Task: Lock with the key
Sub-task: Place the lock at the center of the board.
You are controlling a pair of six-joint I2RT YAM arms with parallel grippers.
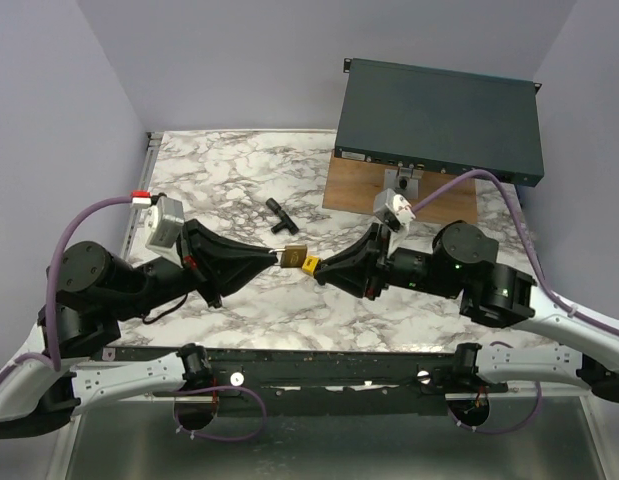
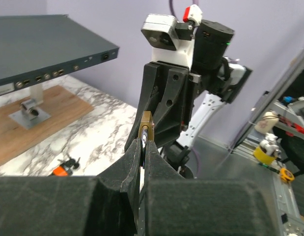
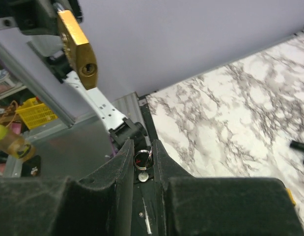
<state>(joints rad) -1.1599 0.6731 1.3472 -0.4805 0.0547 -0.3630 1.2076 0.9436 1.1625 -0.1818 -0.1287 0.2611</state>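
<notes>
My left gripper point(image 1: 279, 257) is shut on a brass padlock point(image 1: 295, 251) and holds it above the marble table point(image 1: 219, 180). In the left wrist view the padlock point(image 2: 147, 122) sticks out past my closed fingertips point(image 2: 143, 142). My right gripper point(image 1: 319, 268) faces it tip to tip. It is shut, with a metal key ring point(image 3: 143, 160) between its fingers point(image 3: 143, 145); the key's blade is hidden. In the right wrist view the padlock point(image 3: 78, 46) hangs up and to the left, keyhole toward the camera and apart from the fingertips. A yellow piece point(image 1: 311, 266) shows on the table below the right gripper's tip.
A dark rack unit point(image 1: 439, 115) stands on a wooden board point(image 1: 354, 185) at the back right, with a small metal stand point(image 1: 401, 180) under it. A black T-shaped piece point(image 1: 281, 211) lies on the table just behind the grippers. An orange bit point(image 2: 61, 169) lies on the marble.
</notes>
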